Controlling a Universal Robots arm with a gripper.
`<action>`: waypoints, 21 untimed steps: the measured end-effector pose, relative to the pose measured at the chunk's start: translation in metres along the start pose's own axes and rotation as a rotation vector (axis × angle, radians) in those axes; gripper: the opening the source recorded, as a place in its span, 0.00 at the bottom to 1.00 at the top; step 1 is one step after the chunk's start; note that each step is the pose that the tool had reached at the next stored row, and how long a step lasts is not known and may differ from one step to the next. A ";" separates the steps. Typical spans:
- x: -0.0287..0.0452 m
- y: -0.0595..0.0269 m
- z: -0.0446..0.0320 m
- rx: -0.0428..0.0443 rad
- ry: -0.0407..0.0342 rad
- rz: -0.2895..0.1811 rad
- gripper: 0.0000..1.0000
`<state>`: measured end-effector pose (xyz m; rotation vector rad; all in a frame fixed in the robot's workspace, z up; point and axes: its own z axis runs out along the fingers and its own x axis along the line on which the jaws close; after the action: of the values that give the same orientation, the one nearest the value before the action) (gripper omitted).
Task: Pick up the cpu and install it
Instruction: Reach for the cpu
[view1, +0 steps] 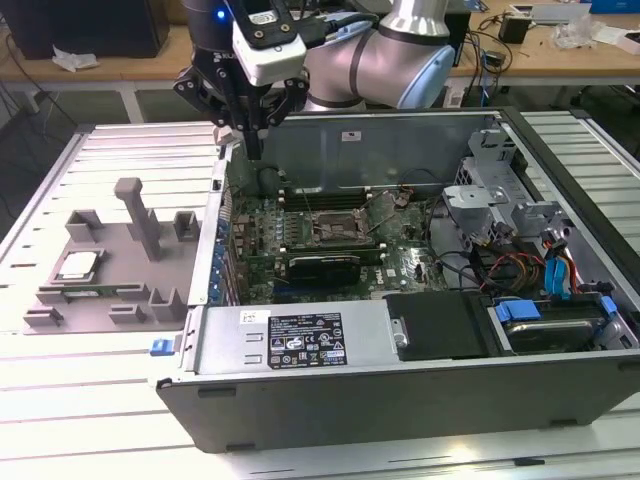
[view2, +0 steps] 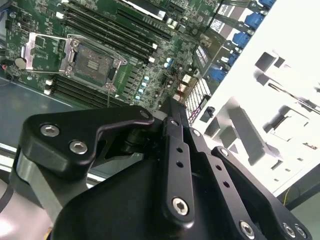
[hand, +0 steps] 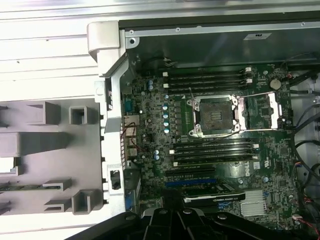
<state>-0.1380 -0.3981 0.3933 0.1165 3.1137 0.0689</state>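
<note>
Far on the exterior view's left, gray fixture plate (view1: 120, 262) lies on slatted table (view1: 100, 400). The cpu (view1: 78, 265) sits flat in a pocket of that plate, silver top up, untouched, with nothing over it. Tall post (view1: 140, 215) stands on the plate just behind and beside the chip.

Moving right, the gripper (view1: 254, 148) hangs by the back of the left wall of the open computer case (view1: 400, 400), well apart from the cpu and high over it. Its fingers look pinched together to one tip with nothing between them; the second wrist view shows the same at the gripper (view2: 172, 106).

Right again, middle of the case: motherboard (view1: 400, 265) with the socket (view1: 343, 228). The first wrist view shows the socket (hand: 215, 116) empty and its metal bracket (hand: 262, 112) swung open beside it, so nothing is installed. At the far right are the drive cage (view1: 480, 200) and a bundle of cables (view1: 555, 270).

Step in hand, judged: the reach for the cpu, pick-up not yet done.

To do it well:
- The fingers need to part before they meet the chip.
- Take the chip on two opposite edges, not on the top face.
- Come down square so it lifts level out of the pocket.
- Keep clear of the tall post and the pocket walls.
- Risk: a tilted or corner grip, which could let the chip slip or twist.
</note>
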 end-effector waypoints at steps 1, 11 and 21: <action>0.0018 0.0000 0.0000 0.0000 0.0000 0.000 0.11; 0.0211 0.0002 -0.0005 0.0001 -0.0001 0.000 0.11; 0.0378 0.0013 -0.0008 0.0000 -0.0003 0.000 0.11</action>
<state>-0.1756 -0.3940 0.3933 0.1167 3.1134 0.0689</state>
